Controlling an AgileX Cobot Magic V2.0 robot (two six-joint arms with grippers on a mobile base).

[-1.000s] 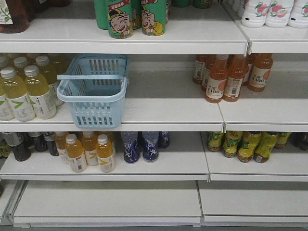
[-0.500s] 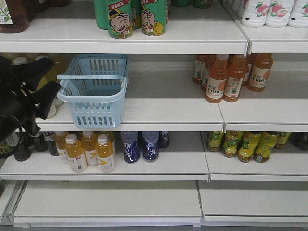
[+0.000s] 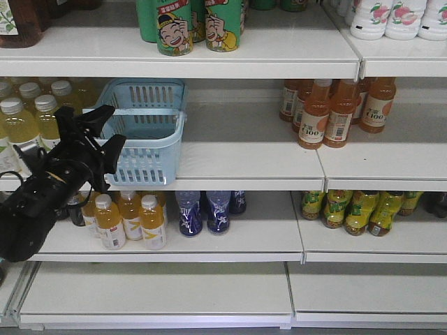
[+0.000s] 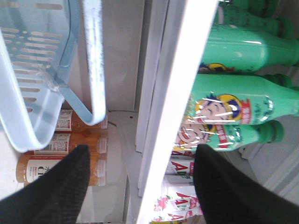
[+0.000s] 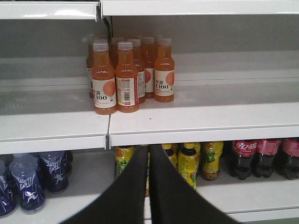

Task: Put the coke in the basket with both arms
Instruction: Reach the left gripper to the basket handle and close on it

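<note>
The pale blue basket (image 3: 150, 143) stands on the middle shelf, its flat hoop handle lying across the top. My left gripper (image 3: 112, 130) is open and empty, and its tips are at the basket's left front corner. In the left wrist view the basket's slotted wall (image 4: 32, 70) fills the upper left, beyond the spread left gripper (image 4: 142, 149). My right gripper (image 5: 148, 148) is shut on nothing, in front of the lower shelf edge. It does not show in the front view. The red-labelled coke bottles are in view at the lower right of the right wrist view.
Pale yellow bottles (image 3: 21, 122) stand left of the basket, behind my left arm. Orange bottles (image 3: 328, 112) stand on the right of the same shelf. Green bottles (image 3: 188, 24) are above. Orange-yellow bottles (image 3: 129, 220) and blue ones (image 3: 202, 209) are below. Dark cola bottles with red labels (image 5: 245, 158) stand lower right.
My left arm has come into view from the left and moved right to the basket's left front corner, gripper open. The basket has not moved.
</note>
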